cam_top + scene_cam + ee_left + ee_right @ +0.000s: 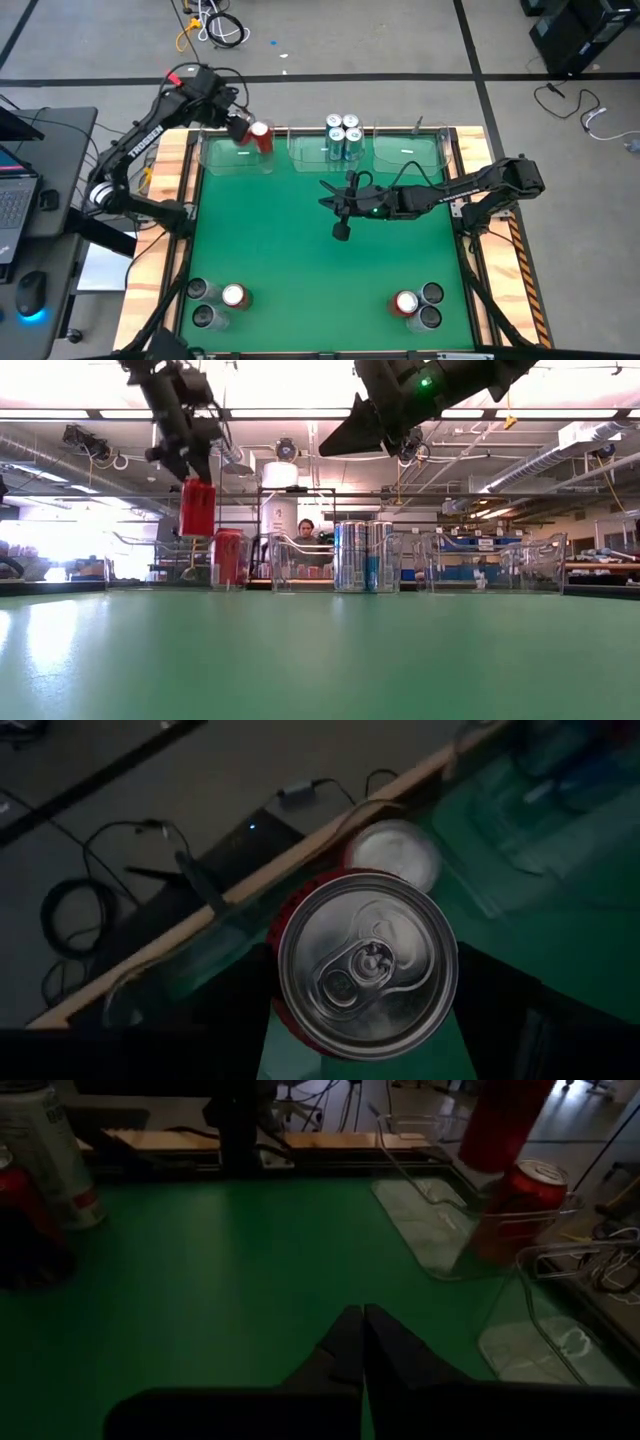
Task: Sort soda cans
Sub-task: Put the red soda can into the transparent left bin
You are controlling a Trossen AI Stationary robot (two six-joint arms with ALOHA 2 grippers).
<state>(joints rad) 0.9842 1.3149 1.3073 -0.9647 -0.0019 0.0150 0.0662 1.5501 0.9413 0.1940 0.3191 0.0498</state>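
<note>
A red can hangs upright in the air above the far left corner of the counter, silver top up; a second red can stands just below it. Four blue-and-white cans stand upright, touching, at the far middle. Near the front left stand two grey cans and a red one; near the front right, another red can with two grey ones, all upright and close together
</note>
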